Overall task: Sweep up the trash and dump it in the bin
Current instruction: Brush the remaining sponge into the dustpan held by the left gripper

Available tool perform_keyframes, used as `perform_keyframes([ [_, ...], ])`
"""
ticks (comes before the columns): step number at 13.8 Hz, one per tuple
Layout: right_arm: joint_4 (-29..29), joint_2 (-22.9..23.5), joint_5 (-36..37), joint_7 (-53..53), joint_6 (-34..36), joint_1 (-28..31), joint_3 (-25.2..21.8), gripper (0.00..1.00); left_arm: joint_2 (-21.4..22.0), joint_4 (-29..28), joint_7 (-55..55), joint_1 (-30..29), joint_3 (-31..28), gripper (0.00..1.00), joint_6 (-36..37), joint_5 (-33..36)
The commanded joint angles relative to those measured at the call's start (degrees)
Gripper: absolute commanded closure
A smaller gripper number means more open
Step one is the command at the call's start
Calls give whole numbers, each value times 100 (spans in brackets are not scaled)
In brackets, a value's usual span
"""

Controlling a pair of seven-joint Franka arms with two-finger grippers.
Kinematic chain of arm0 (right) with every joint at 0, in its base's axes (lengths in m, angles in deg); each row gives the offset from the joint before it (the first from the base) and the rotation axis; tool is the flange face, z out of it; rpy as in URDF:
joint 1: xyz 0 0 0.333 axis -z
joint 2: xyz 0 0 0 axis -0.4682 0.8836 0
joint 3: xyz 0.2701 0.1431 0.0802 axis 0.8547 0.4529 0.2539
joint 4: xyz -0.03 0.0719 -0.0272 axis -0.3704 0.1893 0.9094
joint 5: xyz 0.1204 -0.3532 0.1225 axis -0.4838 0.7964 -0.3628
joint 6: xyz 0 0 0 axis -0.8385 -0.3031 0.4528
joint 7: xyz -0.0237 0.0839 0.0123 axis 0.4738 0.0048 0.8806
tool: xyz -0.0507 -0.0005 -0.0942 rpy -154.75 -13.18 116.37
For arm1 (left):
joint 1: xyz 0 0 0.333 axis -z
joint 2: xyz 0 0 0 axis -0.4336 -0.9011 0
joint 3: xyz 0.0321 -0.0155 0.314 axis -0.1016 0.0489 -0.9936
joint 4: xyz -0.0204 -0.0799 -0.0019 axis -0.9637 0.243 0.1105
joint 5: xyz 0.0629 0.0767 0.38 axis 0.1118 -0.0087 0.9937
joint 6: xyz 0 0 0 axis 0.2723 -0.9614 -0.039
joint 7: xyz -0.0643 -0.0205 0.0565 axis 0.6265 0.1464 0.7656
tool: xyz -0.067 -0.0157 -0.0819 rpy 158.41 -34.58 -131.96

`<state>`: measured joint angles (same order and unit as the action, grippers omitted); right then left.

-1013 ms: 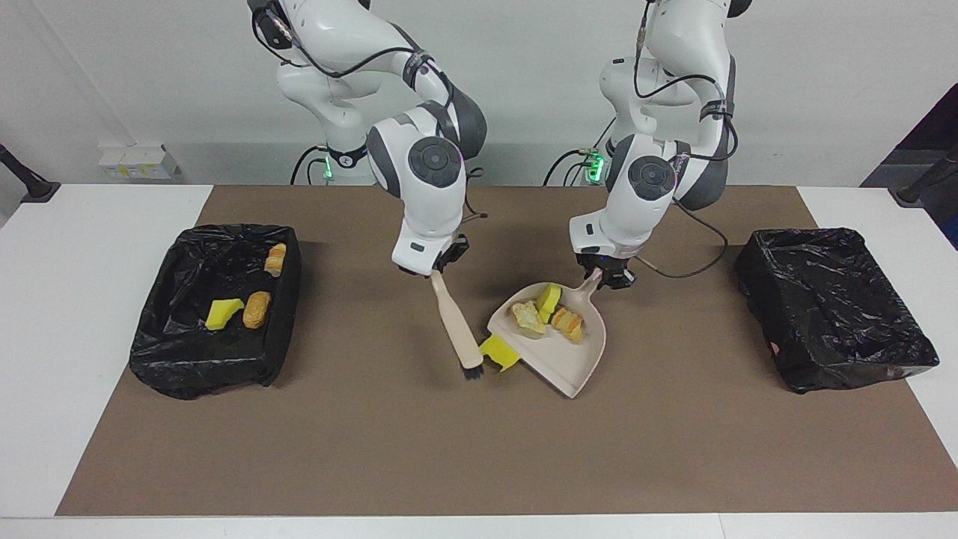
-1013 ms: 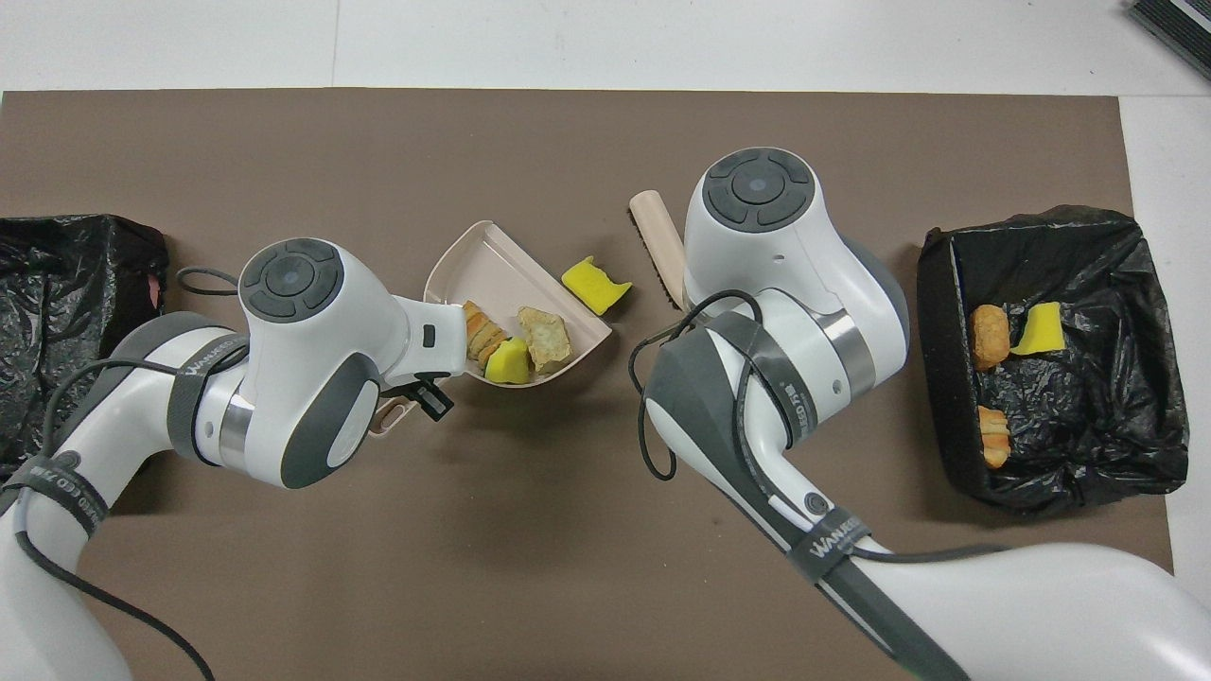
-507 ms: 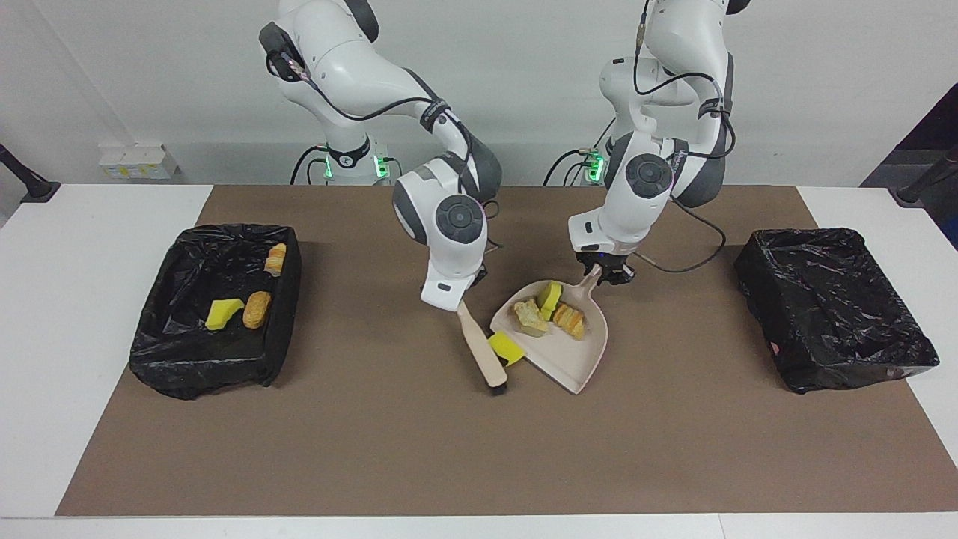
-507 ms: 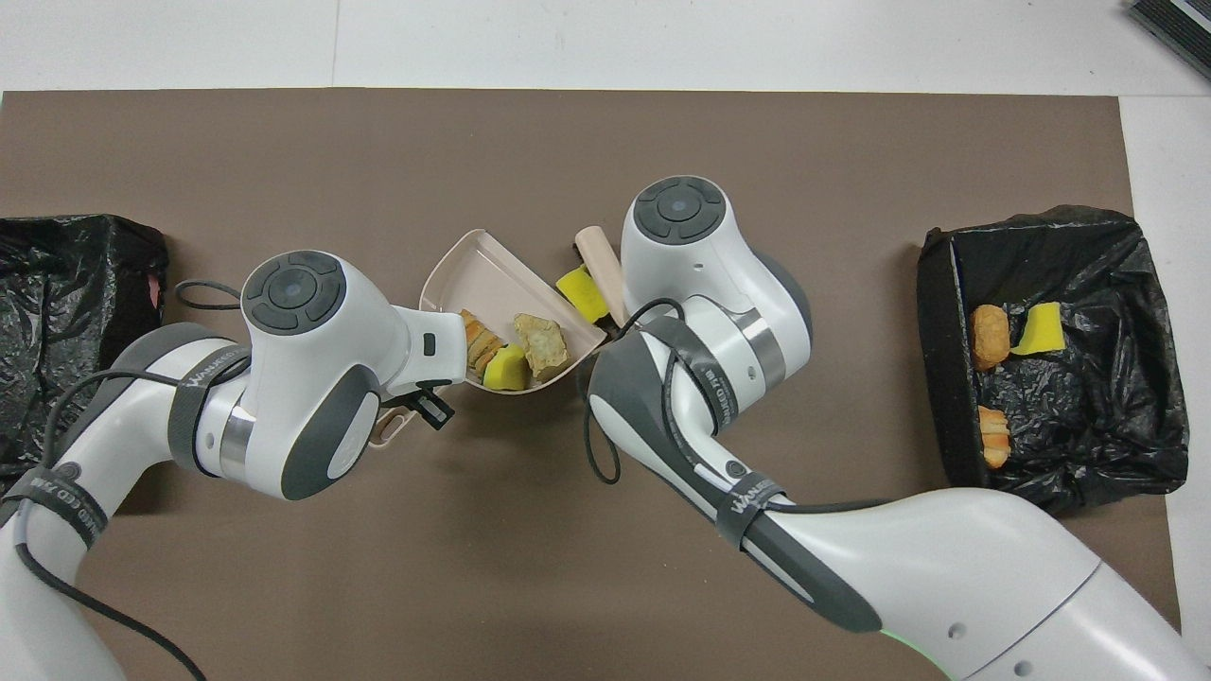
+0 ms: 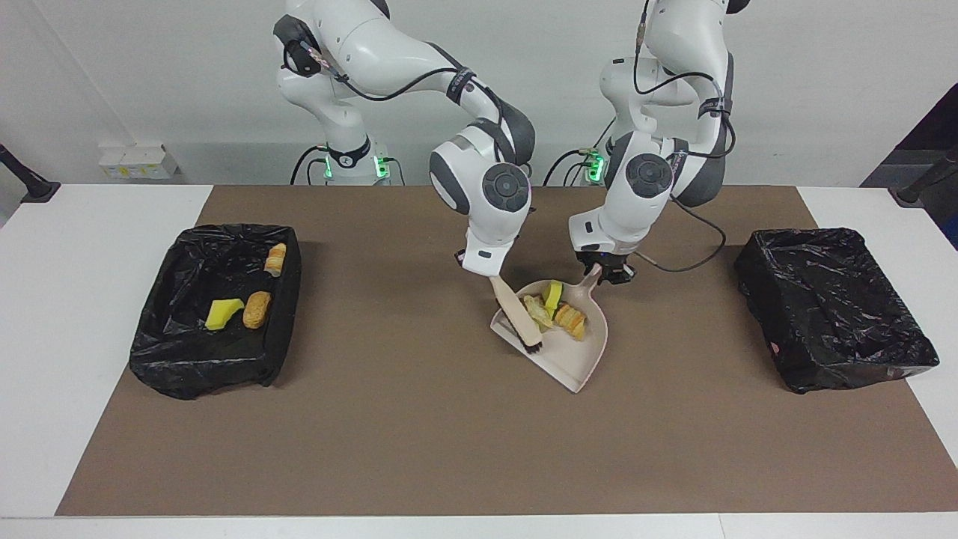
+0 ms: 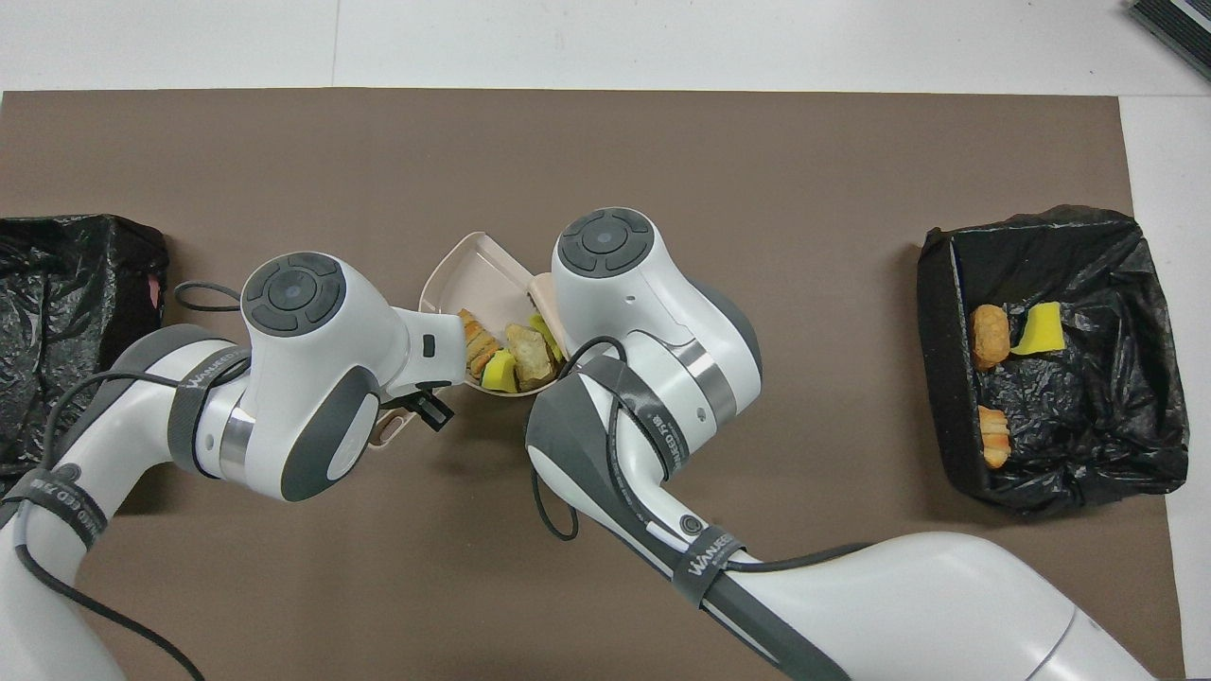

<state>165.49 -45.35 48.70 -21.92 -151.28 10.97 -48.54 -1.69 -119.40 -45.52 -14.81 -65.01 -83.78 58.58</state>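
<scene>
A white table [image 5: 82,247] under a brown mat [image 5: 419,442] stood against a pale wall, with both robot arms bent over the middle of the mat. The right gripper [image 5: 490,275], hidden under its own wrist in the overhead view, was clamped shut on the handle of a beige hand brush [image 5: 516,314], which slanted down so that its dark bristles [image 5: 532,346] rested inside the dustpan [image 5: 576,359] at its open edge. The left gripper [image 5: 608,275] was closed on the dustpan's handle [image 5: 591,283] at the end nearer the robots, the pan held up at its handle end with its mouth pointing slantwise away from them, toward the right arm's side.

Trash lay bunched at the handle end of the pan: a pale crumbly piece [image 5: 536,308] just beside the brush, a yellow sponge chunk [image 5: 553,293], and an orange-brown bread lump [image 5: 570,320]. In the overhead view a second sliver of yellow [image 6: 540,328] showed at the brush side of the pile, mostly hidden by the right arm.

Toward the right arm's end of the table, a bin lined with black plastic [image 5: 213,311] held three more scraps: a yellow sponge [image 5: 223,312] and two bread lumps [image 5: 257,309] [image 5: 275,259]. A second black-lined bin [image 5: 831,307] sat toward the left arm's end.
</scene>
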Motion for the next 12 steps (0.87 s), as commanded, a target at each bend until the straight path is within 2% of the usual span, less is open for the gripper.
perform_keyframes([
  [1,-121,-215,-432,71,167,148,131,100,193,-171,25,-43,-16,100,-109,-80],
  [6,-86,-708,-960,81,588,130,131,100,149,-163,16,-60,-16,100,-478,-89],
  [10,423,-1025,-1005,81,484,51,131,100,140,-163,25,-131,-16,100,-602,-159],
  [12,442,-1043,-1005,46,466,25,140,100,140,-163,25,-131,-16,100,-602,-177],
])
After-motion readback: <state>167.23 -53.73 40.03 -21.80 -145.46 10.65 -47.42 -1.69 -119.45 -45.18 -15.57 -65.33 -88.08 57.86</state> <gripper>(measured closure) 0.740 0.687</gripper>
